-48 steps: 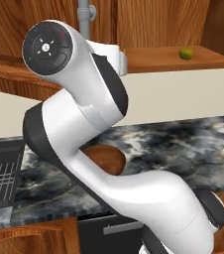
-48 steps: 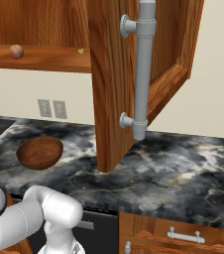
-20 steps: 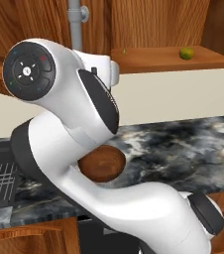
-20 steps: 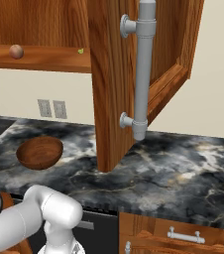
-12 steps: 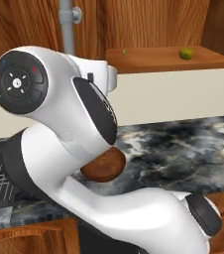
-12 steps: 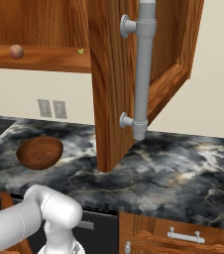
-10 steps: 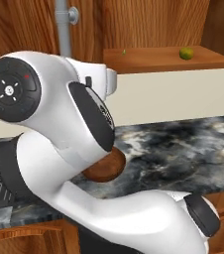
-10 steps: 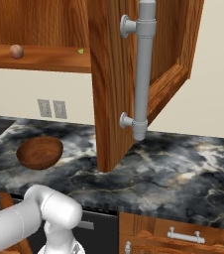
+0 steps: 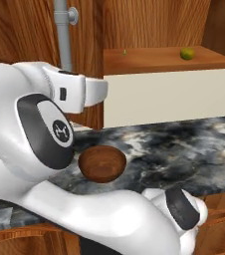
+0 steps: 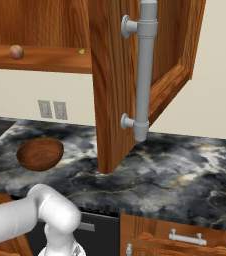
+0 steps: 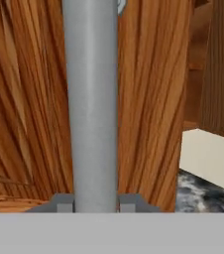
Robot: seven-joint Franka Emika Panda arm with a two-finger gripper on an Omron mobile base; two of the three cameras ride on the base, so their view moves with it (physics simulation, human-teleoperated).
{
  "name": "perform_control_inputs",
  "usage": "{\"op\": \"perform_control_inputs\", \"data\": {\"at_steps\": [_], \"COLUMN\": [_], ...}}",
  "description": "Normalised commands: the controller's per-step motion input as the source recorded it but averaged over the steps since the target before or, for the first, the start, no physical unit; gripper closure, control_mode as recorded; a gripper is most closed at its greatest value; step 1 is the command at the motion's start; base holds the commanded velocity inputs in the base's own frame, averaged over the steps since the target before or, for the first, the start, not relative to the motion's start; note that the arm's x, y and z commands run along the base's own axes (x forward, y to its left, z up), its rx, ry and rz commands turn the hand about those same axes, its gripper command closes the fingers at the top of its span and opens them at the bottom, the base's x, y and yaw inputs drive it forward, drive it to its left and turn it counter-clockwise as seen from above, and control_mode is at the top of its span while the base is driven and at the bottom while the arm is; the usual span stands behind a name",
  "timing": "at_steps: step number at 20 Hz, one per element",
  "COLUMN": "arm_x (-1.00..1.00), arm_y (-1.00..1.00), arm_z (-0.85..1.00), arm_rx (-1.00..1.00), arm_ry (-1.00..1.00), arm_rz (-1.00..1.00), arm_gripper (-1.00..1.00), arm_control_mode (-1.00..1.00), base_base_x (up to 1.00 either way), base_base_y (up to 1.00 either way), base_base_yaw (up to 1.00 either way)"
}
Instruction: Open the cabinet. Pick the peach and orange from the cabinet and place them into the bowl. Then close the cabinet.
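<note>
Hand view shows the jaws clamped on the smooth grey cylindrical bar handle [image 11: 90, 99] of the cabinet [image 11: 148, 99], whose reddish-brown wood carries a strong vertical grain. In the right base view the panelled door [image 10: 110, 85] stands swung out over the dark marbled surface [image 10: 185, 175], with the small round peach [image 10: 16, 51] on the shelf [image 10: 45, 59] inside. The glossy, round wooden bowl [image 9: 102, 164] rests on the surface, and the yellow-green orange [image 9: 186, 53] sits on the shelf at the far right.

Both base views face the bowl [image 9: 102, 164] from opposite sides — hand view hugs a handle [image 11: 90, 104].
</note>
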Motion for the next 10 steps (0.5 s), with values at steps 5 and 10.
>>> {"op": "perform_control_inputs", "data": {"at_steps": [5,10], "arm_x": [-0.01,-0.48], "arm_y": [0.15,0.03], "arm_z": [0.00,0.00], "arm_rx": [-0.04,-0.04], "arm_ry": [0.00,-0.05], "arm_rz": [-0.14,-0.07], "arm_gripper": [1.00,1.00], "arm_control_mode": [-1.00,-1.00], "base_base_x": [0.00,0.00], "base_base_y": [0.00,0.00], "base_base_yaw": [0.00,0.00]}}
